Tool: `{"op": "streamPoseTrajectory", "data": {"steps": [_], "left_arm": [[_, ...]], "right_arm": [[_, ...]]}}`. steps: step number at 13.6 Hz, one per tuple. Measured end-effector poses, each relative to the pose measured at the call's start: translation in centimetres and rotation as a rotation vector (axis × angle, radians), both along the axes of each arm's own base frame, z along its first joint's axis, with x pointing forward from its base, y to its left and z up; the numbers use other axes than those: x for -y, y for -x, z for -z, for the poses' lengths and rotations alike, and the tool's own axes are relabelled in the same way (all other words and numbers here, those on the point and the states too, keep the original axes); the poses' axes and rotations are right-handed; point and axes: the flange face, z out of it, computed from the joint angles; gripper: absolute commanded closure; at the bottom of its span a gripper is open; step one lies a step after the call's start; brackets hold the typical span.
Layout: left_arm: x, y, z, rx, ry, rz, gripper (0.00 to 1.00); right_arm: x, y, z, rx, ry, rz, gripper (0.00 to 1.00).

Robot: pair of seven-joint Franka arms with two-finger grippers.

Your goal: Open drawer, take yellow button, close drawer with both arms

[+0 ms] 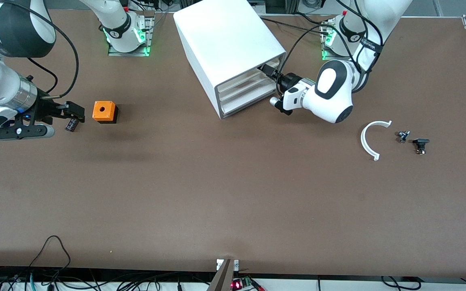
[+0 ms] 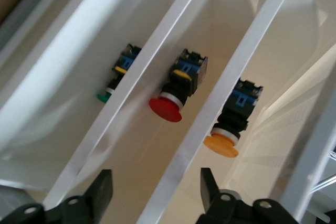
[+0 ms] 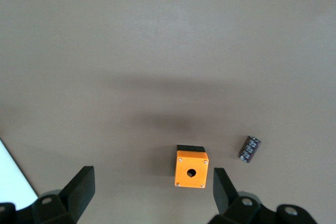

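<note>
**Drawer not yet open, left claw arriving at its front**

The drawer (image 1: 244, 83), uppermost in the white cabinet (image 1: 229, 48), is sitting flush and shut. The orange-capped button (image 2: 227, 127) is lying inside one of the clear-fronted drawers, with a red one (image 2: 176, 95) and a green one (image 2: 113, 85) in separate drawers of their own. The left claw (image 1: 268, 72) is pressing up to the drawer fronts, fingers (image 2: 100, 190) parted and straddling a front edge, gripping nothing yet. The right claw (image 1: 70, 113) is moving, spread wide and empty, over the worktop (image 1: 233, 194) near the orange cube (image 1: 104, 111). Opening, taking and closing are all remaining.
</note>
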Motion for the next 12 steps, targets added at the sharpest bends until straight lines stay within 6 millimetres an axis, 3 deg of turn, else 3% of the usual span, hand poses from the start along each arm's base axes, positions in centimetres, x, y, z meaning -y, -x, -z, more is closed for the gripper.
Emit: {"op": "streamPoseTrajectory", "data": {"steps": [1, 2, 3, 7, 12], "left_arm": [[-0.1, 0.1, 0.2, 0.000, -0.004, -0.004, 0.63], [-0.1, 0.2, 0.3, -0.001, -0.006, -0.003, 0.90], [0.0, 0.3, 0.3, 0.000, -0.006, -0.003, 1.00], [-1.2, -1.3, -0.5, 0.035, 0.002, -0.061, 1.00], [-8.6, -7.6, -2.3, 0.183, -0.046, -0.256, 1.00]], "right_arm": [[-0.6, 0.0, 0.3, -0.007, -0.011, -0.005, 0.00], [-1.4, -0.1, 0.8, -0.015, -0.020, -0.015, 0.00], [-2.4, -0.1, 1.2, -0.023, -0.023, -0.030, 0.00], [-5.2, -0.5, 2.2, -0.032, -0.021, -0.074, 0.00], [-7.8, -1.1, 0.2, 0.010, -0.061, -0.145, 0.00]]}}
